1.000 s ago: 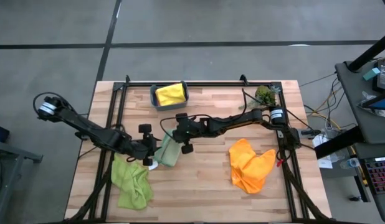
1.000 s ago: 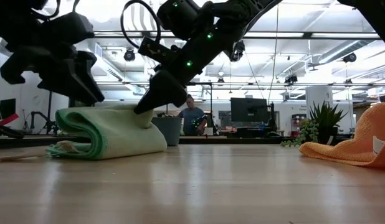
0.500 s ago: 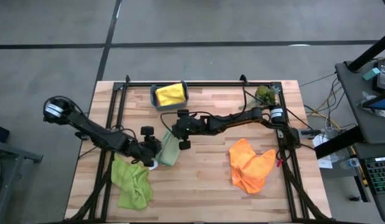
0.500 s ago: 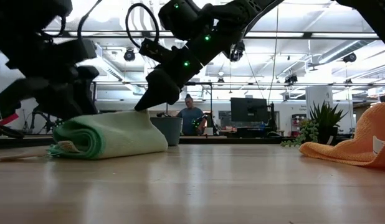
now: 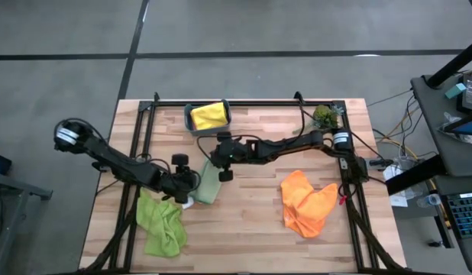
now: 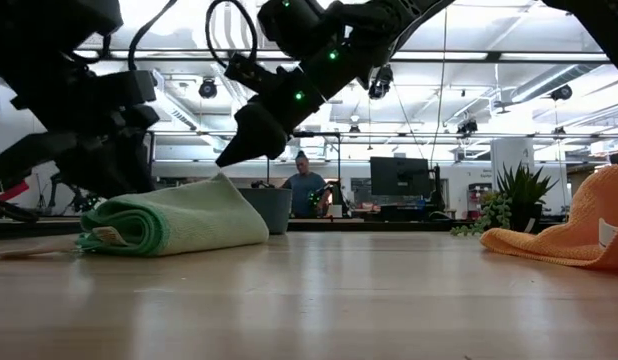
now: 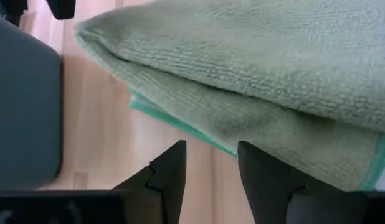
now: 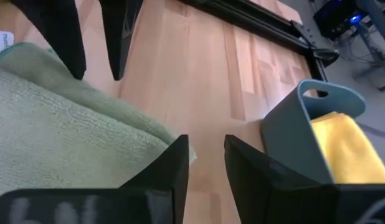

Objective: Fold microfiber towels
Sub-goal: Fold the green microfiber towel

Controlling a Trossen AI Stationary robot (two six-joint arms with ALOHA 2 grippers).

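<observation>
Both tools (image 7: 211,165) (image 8: 206,158) empty, fingers apart, seemingly just clear of folded sage towel (image 5: 208,186)

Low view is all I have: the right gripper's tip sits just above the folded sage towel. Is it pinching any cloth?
Observer: No. Its wrist view shows the right gripper open, with bare wood between its fingers. The sage towel lies off to one side of them.
Operator: And the left gripper?
Observer: The left gripper is open as well, with nothing between its fingers. The towel's folded edge is just ahead of it.
Operator: Anything unfolded that I can't see?
Observer: Yes. From above, a lime green towel lies crumpled on the table's left side, near the front edge.
</observation>
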